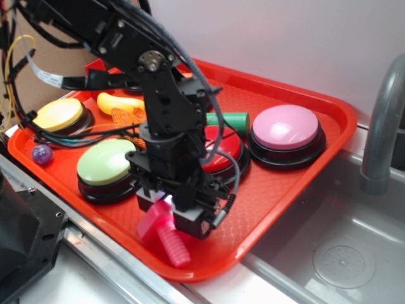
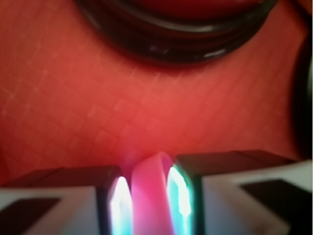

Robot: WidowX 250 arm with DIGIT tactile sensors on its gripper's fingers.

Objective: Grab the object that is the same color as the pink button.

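1. Fingers (image 2: 188, 196) are clamped on the hot-pink bolt (image 1: 166, 232), pink squeezed between both pads in the wrist view.
2. The bolt sits at the red tray's (image 1: 278, 183) near edge, ribbed shaft poking out below the gripper (image 1: 169, 206).
3. Domed buttons include the pink button (image 1: 285, 126) far right, red (image 1: 229, 147) behind the arm, green (image 1: 104, 162), yellow (image 1: 58, 114).
4. One green cylinder (image 1: 233, 120), one purple ball (image 1: 42, 154), one yellow toy (image 1: 117, 102).
5. Tray rests on the table, grey sink (image 1: 342, 240) and faucet (image 1: 383, 114) beside it.
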